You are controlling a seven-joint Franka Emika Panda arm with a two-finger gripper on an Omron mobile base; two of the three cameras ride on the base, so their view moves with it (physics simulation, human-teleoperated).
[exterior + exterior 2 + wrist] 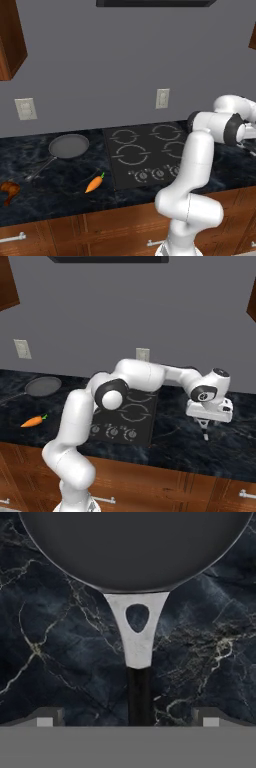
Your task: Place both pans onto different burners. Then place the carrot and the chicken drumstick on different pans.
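We see the claw (127, 721) wide open, with nothing held in it. In the hand view its two dark fingertips (50, 717) stand far apart. Between them lies the black handle of a round dark grey frying pan with a silver neck (135, 552). The handle is in the middle of the gap and touches neither fingertip, and the pan bowl lies beyond it. This pan rests on the black marbled stone tabletop (55, 637), which is bare on both sides of the handle.

In the right base view the claw (205, 432) points down over the tabletop to the right of the flat black glass cooktop (134, 412). There is free stone around the claw.

A second round dark grey frying pan with a long thin handle (68, 146) lies on the tabletop to the left of the cooktop, not on any burner. Its handle points toward the front left. The small orange carrot with a green top (94, 184) lies near the front edge, between this pan and the row of round knobs (157, 173). The glossy reddish-brown chicken drumstick (9, 190) lies at the far left of the left base view, well apart from the carrot. The four grey ring burners (131, 155) carry nothing. The white arm (192, 165) reaches across the right side of the cooktop.
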